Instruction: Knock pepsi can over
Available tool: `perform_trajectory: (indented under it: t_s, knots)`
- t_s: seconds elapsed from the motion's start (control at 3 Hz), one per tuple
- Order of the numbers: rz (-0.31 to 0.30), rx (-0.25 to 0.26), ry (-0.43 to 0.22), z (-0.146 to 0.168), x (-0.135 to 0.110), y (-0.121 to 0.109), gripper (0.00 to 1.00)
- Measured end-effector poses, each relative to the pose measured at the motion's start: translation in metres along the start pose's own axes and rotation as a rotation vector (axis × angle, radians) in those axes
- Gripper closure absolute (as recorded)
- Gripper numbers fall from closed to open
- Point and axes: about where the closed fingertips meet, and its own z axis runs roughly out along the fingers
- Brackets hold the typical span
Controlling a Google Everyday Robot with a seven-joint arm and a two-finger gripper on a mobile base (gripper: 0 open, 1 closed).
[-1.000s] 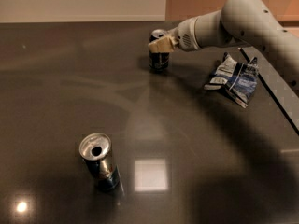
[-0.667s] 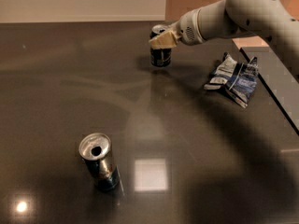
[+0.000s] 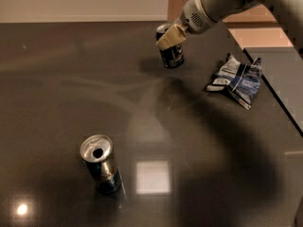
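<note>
The pepsi can (image 3: pixel 172 54), dark navy with a silver rim, is held just above the far middle of the dark table (image 3: pixel 61 79). It looks slightly tilted, with its top leaning left. My gripper (image 3: pixel 170 36), with tan tips, reaches in from the upper right. It sits against the top of the can and hides part of the rim. The white arm (image 3: pixel 213 6) runs off to the top right.
A shiny silver can (image 3: pixel 100 163) with a blue lower band stands upright at the front left. A crumpled blue-and-white foil snack bag (image 3: pixel 236 79) lies at the right, near the table's right edge (image 3: pixel 279 103).
The arm has swung upward and the gripper stays at the can's top. The pepsi can has shifted a little to the right and now leans. The silver can and the bag have not moved.
</note>
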Motion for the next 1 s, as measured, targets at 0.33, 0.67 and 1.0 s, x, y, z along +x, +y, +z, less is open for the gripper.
perform_trajectory:
  t_s: [0.33, 0.67, 1.0]
  knots:
    - [-0.064, -0.068, 0.160, 0.000, 0.016, 0.018, 1.00]
    - [-0.104, -0.142, 0.285, -0.002, 0.034, 0.038, 1.00]
    - [-0.135, -0.204, 0.382, -0.009, 0.050, 0.059, 1.00]
